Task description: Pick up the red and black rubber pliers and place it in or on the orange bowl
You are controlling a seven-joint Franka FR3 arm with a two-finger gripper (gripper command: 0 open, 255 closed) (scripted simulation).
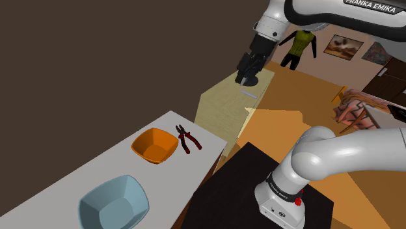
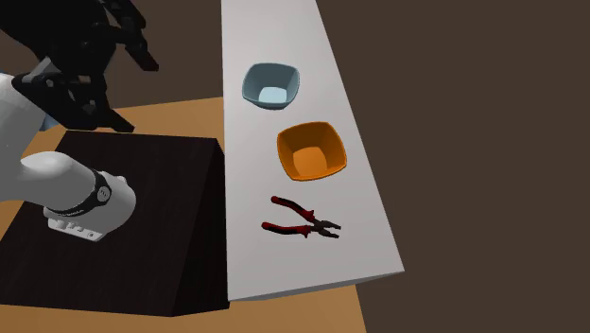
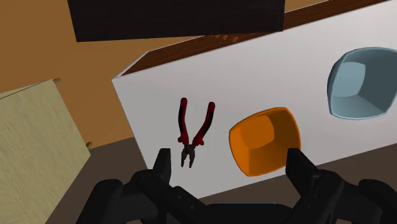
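Jaws released: in the wrist view the two black fingers stand wide apart with nothing between them. In the shoulder view the arm hangs high, well apart from the worktop, over a pale cabinet beyond its end. Approach not yet begun, by the look of it.

Red and black pliers lie flat on the white worktop near its end, handles spread. The head points away from the black stand and the handles point toward it. The orange bowl sits just beside them, not touching. A blue-grey bowl is further along, well apart.

Risks, as judged from here:
- Long descent ahead. A small aiming error could bring a finger down on top of a handle rather than beside it, pressing the tool into the surface.
- Handles splayed. Closing across only one arm would likely let the pliers pivot at the joint and swing or drop. Closing near the hinge looks safer.
- The tool lies low and thin. Stopping short would have the fingers shut on air. Going too deep would drive the tips into the worktop.
- The bowl is close on one side. An open finger could clip its rim and shove it toward the nearby edge.
- The pliers sit near the worktop's end. A glancing push could slide them off.
- At release, the pliers look long against the bowl. Dropped off-centre, they could tip it or slip out.
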